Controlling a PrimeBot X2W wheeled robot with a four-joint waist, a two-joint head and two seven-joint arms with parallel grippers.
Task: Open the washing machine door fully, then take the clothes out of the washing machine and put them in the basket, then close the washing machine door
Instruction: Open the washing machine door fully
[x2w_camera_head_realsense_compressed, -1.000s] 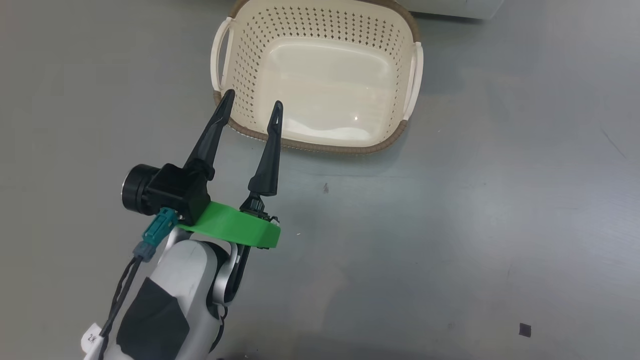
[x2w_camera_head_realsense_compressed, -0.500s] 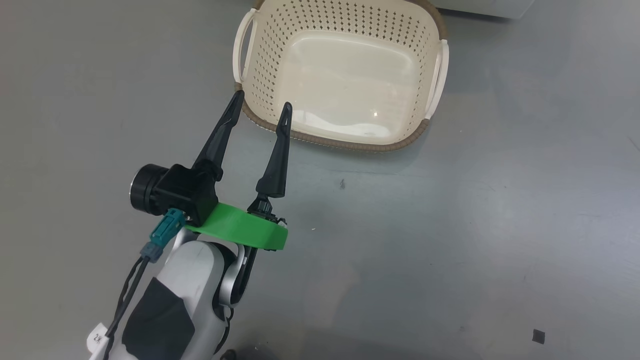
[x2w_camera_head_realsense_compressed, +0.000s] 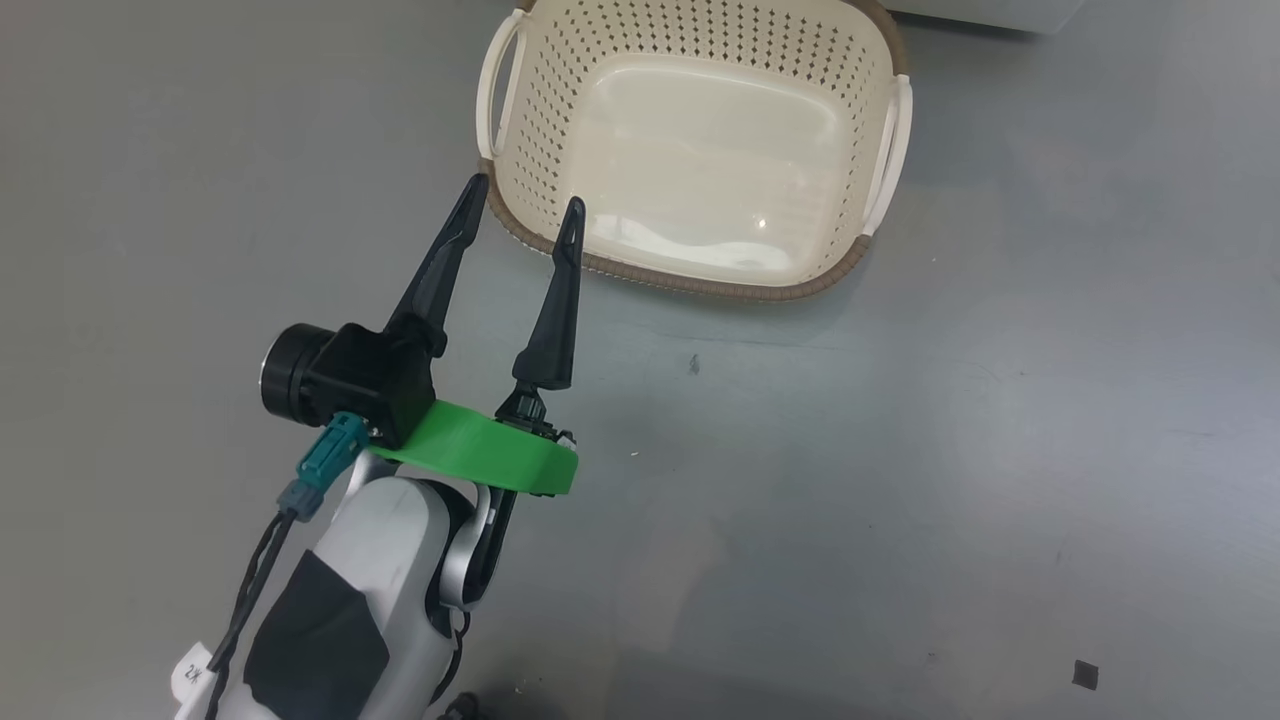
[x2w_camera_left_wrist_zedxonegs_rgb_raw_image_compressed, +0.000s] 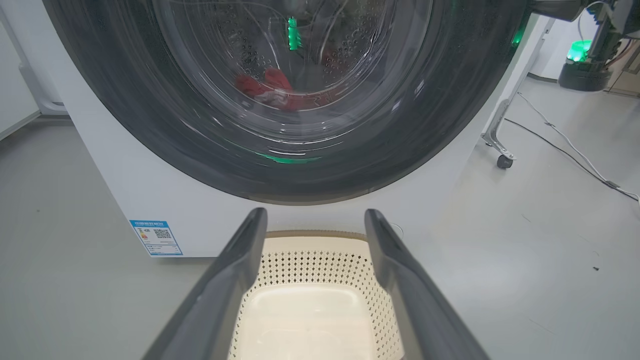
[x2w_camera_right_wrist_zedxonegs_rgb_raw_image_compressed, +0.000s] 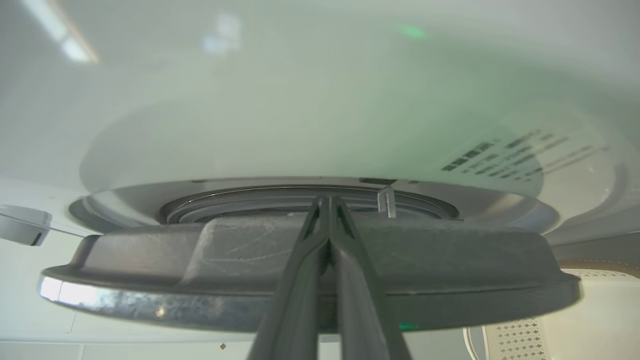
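Grey floor (x2w_camera_head_realsense_compressed: 900, 450), head view: one basket (x2w_camera_head_realsense_compressed: 690, 287), cream with a brown rim and two white side handles, stands with its bare bottom showing. The left gripper (x2w_camera_head_realsense_compressed: 527, 195) hangs at the basket's near-left corner, its two dark fingers (x2w_camera_head_realsense_compressed: 440, 270) spread wide and holding nothing. One green bracket (x2w_camera_head_realsense_compressed: 480, 460) sits at the wrist.

Left wrist view: the left gripper (x2w_camera_left_wrist_zedxonegs_rgb_raw_image_compressed: 316, 220) points over the basket (x2w_camera_left_wrist_zedxonegs_rgb_raw_image_compressed: 310, 260) toward the washing machine (x2w_camera_left_wrist_zedxonegs_rgb_raw_image_compressed: 200, 225), which stands just behind the basket. Both fingers (x2w_camera_left_wrist_zedxonegs_rgb_raw_image_compressed: 235, 280) are well apart. The washing machine door (x2w_camera_left_wrist_zedxonegs_rgb_raw_image_compressed: 300, 180), one black ring around clear glass, faces the camera. The clothes (x2w_camera_left_wrist_zedxonegs_rgb_raw_image_compressed: 265, 85), one red heap, lie in the drum behind the glass. One blue label (x2w_camera_left_wrist_zedxonegs_rgb_raw_image_compressed: 156, 237) sits low on the white front. One wheeled stand (x2w_camera_left_wrist_zedxonegs_rgb_raw_image_compressed: 500, 145) and two cables (x2w_camera_left_wrist_zedxonegs_rgb_raw_image_compressed: 565, 150) are to the right.

Right wrist view: the right gripper (x2w_camera_right_wrist_zedxonegs_rgb_raw_image_compressed: 326, 200) has its two fingers (x2w_camera_right_wrist_zedxonegs_rgb_raw_image_compressed: 300, 300) pressed together, pinching nothing. They lie across the dark edge of the washing machine door (x2w_camera_right_wrist_zedxonegs_rgb_raw_image_compressed: 150, 255), seen edge-on and standing a little off the washing machine (x2w_camera_right_wrist_zedxonegs_rgb_raw_image_compressed: 300, 100). Contact with the door cannot be told. A corner of the basket (x2w_camera_right_wrist_zedxonegs_rgb_raw_image_compressed: 590, 310) shows at lower right.
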